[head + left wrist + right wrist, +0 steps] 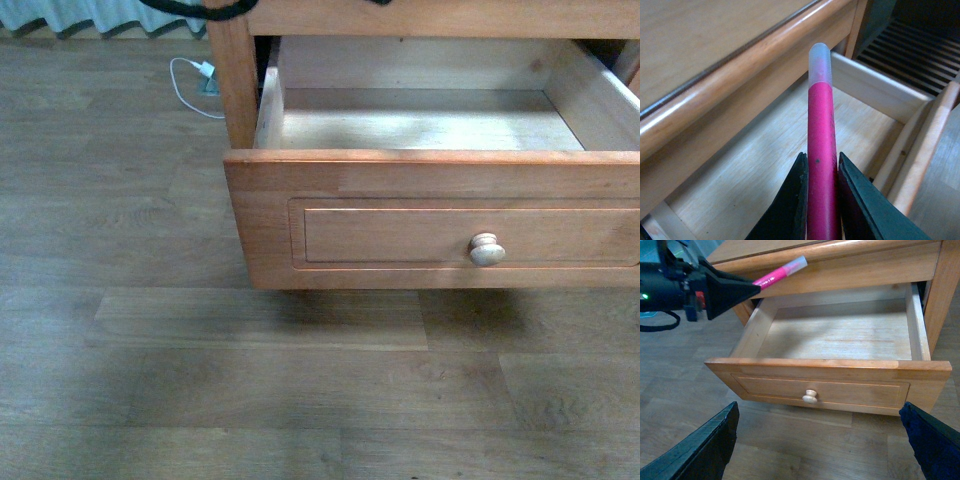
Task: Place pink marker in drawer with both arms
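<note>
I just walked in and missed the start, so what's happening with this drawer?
The left gripper is shut on the pink marker, holding it between its fingers above the open drawer. Nothing lies in the drawer yet. The right gripper hangs open in front of the drawer, holding nothing.

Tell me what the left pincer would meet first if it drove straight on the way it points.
The pink marker held in the left pincer leads. Its capped tip would probably reach the far side wall of the drawer first, though it may pass over the rim; depth is unclear.
</note>
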`<action>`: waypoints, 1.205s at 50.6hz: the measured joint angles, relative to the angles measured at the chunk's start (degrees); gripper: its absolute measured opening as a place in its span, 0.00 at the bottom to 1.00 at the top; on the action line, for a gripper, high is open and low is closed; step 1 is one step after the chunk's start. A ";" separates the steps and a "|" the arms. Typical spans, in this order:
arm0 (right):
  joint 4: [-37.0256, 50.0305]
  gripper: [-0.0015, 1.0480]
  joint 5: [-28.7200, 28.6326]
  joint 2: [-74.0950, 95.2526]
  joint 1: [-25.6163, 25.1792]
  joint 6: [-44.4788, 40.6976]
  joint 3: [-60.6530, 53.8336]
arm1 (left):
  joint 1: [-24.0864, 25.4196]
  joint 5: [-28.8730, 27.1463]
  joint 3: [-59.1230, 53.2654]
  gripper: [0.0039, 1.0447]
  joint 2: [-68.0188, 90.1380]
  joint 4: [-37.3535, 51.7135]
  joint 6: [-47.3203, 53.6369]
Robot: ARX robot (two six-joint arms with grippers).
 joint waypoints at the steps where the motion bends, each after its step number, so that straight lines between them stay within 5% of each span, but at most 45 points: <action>1: 0.00 0.92 0.02 0.00 0.00 0.02 0.00 | -0.02 -0.26 0.20 0.14 0.74 0.24 -0.07; 11: 0.00 0.92 0.00 0.00 -0.04 0.02 0.00 | -0.07 -3.19 2.14 0.14 6.54 2.23 -1.14; 22: 0.00 0.92 -0.02 0.00 -0.04 0.00 0.00 | -0.04 -4.52 2.25 0.57 6.40 4.55 -2.36; 32: 0.00 0.92 0.00 0.00 -0.04 0.02 0.00 | 0.57 -12.41 -5.27 0.96 -3.21 6.60 -3.76; 49: 0.00 0.92 0.00 0.00 -0.04 0.00 0.00 | 3.56 -25.44 -24.35 0.94 -29.44 10.56 -3.78; 61: 0.00 0.92 0.00 0.00 -0.04 0.02 0.00 | 5.92 -32.61 -38.82 0.94 -49.77 5.46 -8.92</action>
